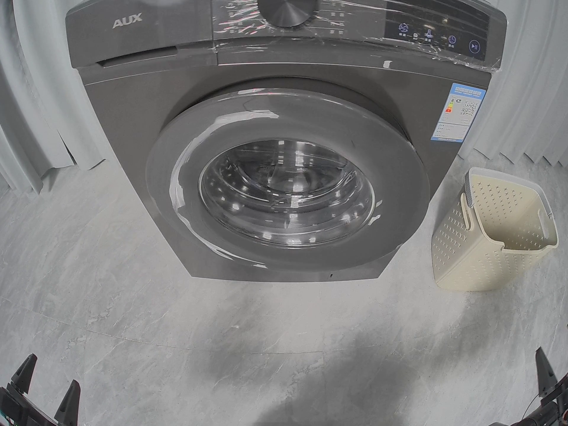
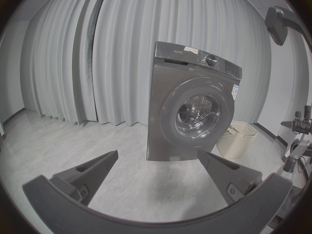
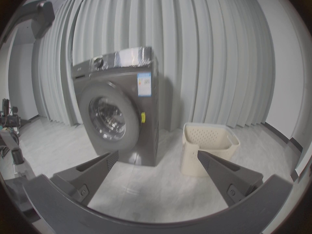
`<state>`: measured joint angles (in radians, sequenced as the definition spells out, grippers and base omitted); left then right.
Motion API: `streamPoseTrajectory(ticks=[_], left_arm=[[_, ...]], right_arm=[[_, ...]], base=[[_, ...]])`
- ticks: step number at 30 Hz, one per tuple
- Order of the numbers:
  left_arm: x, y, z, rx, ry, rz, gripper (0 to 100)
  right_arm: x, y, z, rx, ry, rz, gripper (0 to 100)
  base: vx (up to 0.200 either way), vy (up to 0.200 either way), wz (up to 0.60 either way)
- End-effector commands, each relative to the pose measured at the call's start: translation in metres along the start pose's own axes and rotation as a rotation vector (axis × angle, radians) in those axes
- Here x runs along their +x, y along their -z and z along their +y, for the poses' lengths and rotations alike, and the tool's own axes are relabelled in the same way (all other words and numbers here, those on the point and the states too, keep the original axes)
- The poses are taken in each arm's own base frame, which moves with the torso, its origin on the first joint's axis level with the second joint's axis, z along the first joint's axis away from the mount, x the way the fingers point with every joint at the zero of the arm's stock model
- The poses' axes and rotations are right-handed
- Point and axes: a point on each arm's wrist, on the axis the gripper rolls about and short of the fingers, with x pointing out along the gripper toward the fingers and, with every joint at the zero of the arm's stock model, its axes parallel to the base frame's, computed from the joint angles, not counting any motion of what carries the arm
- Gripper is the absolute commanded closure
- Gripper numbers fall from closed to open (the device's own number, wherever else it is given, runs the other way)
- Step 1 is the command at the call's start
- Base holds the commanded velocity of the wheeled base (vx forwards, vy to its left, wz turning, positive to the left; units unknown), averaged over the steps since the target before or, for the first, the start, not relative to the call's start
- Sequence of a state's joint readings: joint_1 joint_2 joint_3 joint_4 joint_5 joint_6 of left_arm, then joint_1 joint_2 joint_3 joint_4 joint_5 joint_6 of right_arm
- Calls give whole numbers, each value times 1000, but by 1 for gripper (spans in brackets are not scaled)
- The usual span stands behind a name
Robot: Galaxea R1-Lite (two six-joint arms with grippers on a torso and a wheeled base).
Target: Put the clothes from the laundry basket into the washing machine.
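The grey washing machine (image 1: 284, 149) stands in front of me, its round glass door (image 1: 287, 193) shut and the shiny drum showing through it. To its right on the floor is the cream perforated laundry basket (image 1: 455, 249), upright, and the part of its inside I can see is bare. My left gripper (image 1: 48, 380) is low at the near left, open and holding nothing. Near the right edge my right gripper (image 1: 553, 386) is also open and holding nothing. Both are far short of the machine (image 2: 191, 104) and the basket (image 3: 208, 147).
Pale pleated curtains (image 1: 41, 90) hang behind and on both sides of the machine. Bare grey marbled floor (image 1: 236, 338) stretches between me and the machine. A wall with a dark skirting (image 3: 286, 137) runs beyond the basket.
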<state>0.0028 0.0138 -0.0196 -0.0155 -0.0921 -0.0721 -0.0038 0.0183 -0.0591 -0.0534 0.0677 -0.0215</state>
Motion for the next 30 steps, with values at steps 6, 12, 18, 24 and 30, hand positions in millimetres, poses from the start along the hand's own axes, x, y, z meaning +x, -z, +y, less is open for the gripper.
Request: streamPoseTrajectory(ticks=[6, 12, 18, 24, 30], left_arm=[[-1, 0, 0, 3, 1, -14, 0], [-1, 1, 0, 4, 2, -14, 0], [-1, 0, 0, 6, 18, -14, 0], [-1, 1, 0, 6, 17, -13, 0], [-1, 1, 0, 8, 17, -13, 0]], right_arm=[[44, -42, 1, 112, -293, 258, 0], [86, -46, 18, 149, -586, 389, 0], [136, -45, 40, 183, -654, 449, 0], [185, -27, 69, 217, -689, 487, 0], [203, -28, 88, 278, -680, 430, 0]], base=[[0, 0, 0], [0, 0, 0], [0, 200, 0], [0, 100, 0], [0, 0, 0]])
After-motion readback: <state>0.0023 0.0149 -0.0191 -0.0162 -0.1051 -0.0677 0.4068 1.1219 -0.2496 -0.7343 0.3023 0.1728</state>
